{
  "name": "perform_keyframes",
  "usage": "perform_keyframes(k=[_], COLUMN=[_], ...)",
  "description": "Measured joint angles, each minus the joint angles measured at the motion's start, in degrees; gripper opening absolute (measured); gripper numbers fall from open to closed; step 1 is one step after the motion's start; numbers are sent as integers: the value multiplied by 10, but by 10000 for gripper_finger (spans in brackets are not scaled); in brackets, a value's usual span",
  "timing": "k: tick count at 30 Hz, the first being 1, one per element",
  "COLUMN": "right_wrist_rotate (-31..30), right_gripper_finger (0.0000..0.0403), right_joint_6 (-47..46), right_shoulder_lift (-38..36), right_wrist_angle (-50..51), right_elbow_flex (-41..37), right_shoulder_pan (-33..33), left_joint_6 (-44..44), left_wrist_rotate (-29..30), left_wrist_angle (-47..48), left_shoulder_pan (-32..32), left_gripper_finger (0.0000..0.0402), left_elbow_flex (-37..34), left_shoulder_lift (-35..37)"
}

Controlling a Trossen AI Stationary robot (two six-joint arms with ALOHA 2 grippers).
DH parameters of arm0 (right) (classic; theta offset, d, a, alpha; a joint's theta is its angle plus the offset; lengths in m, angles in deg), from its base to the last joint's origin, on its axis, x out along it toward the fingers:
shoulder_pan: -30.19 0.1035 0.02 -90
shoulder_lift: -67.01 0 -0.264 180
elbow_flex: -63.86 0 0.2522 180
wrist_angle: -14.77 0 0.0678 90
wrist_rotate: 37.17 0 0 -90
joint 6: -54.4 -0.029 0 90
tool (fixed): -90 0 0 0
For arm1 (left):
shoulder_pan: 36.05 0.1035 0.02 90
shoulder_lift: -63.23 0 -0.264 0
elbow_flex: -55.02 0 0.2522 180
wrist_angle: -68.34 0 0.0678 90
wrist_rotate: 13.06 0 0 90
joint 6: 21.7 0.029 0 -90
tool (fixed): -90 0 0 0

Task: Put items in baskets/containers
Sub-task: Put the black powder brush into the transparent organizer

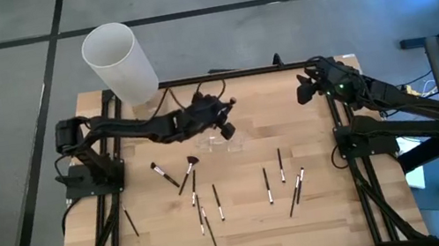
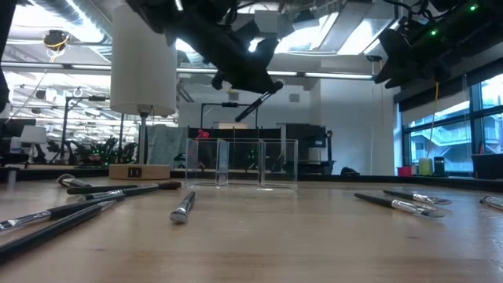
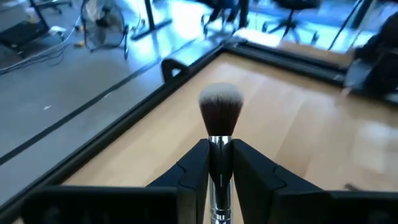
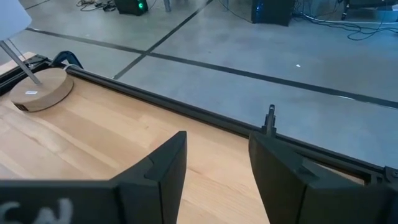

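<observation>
The left gripper (image 1: 223,118) hangs above the far middle of the worktop (image 1: 244,217), its fingers (image 3: 193,168) shut on a brush (image 3: 219,134), pinching the silver ferrule just below the fluffy head. The brush looks light and stiff, with a smooth, likely slippery handle and soft bristles best left untouched. The clear organizer (image 2: 242,163) stands just below it, thin-walled and probably easy to nudge. Other brushes (image 1: 266,184) lie scattered nearer. The right gripper (image 4: 217,174) waits at the far right, fingers apart and empty.
</observation>
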Motion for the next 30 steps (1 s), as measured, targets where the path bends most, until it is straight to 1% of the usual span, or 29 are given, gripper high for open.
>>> perform_keyframes(k=[8, 10, 14, 20, 28, 30], right_wrist_rotate=[0, 0, 0, -1, 1, 12], right_gripper_finger=[171, 171, 171, 171, 171, 171], right_joint_6=[-3, -4, -4, 0, 23, 30], right_shoulder_lift=[15, 20, 30, 45, 66, 74], right_wrist_angle=[-3, -3, -9, -29, -92, -110], right_elbow_flex=[0, 0, 0, 0, 0, 0], right_shoulder_pan=[0, 0, 0, 0, 0, 0], left_joint_6=[17, 20, 31, 22, 27, 35], left_wrist_rotate=[25, 26, 31, 42, 39, 39], left_wrist_angle=[-199, -228, -237, -242, -234, -227], left_shoulder_pan=[-30, -30, -31, -31, -31, -31], left_gripper_finger=[61, 61, 61, 65, 80, 87], left_elbow_flex=[-93, -109, -128, -148, -159, -159], left_shoulder_lift=[-3, -3, -3, -3, -3, -3])
